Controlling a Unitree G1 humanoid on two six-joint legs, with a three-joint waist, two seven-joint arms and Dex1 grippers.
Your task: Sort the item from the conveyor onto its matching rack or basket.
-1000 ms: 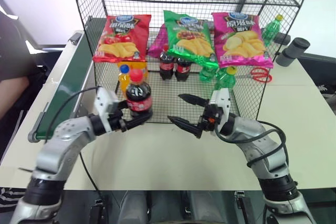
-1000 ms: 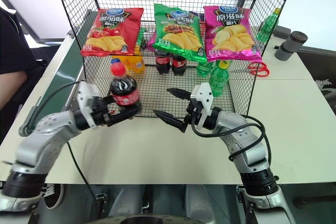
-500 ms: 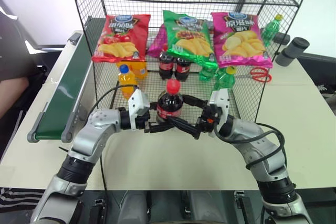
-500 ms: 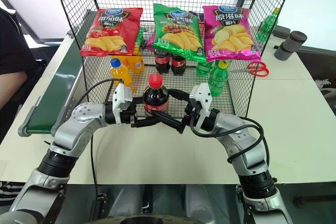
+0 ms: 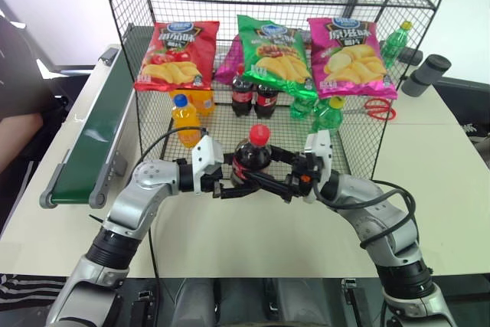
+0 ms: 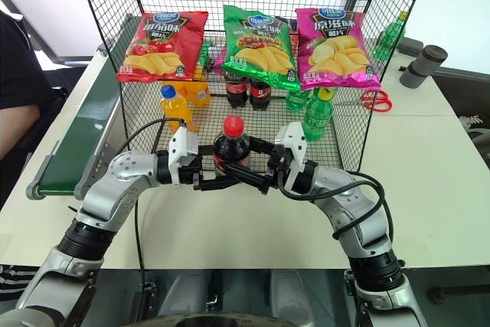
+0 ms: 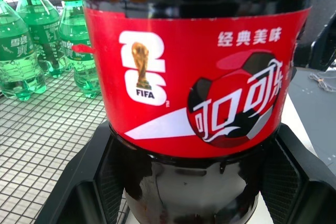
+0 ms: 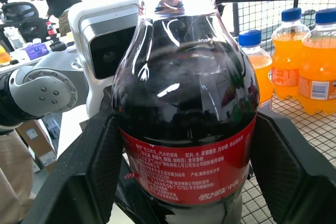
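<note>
Both grippers clamp one cola bottle in front of the wire rack.

The left gripper [image 5: 233, 186] has its black fingers [image 7: 100, 169] pressed against the cola bottle [image 5: 251, 160] from 9 o'clock, and the right gripper [image 5: 269, 177] has its fingers [image 8: 102, 163] closed on the same bottle from 3 o'clock; the bottle stands upright, red cap up, and whether its base touches the table [image 5: 448, 166] is hard to judge. At 12 o'clock behind it rises the black wire rack [image 5: 360, 139], with orange soda bottles [image 5: 184, 120], two more colas and green bottles [image 5: 325, 112] on its lower tier under three crisp bags. The green conveyor [image 5: 96, 132] lies off at 10 o'clock.
</note>
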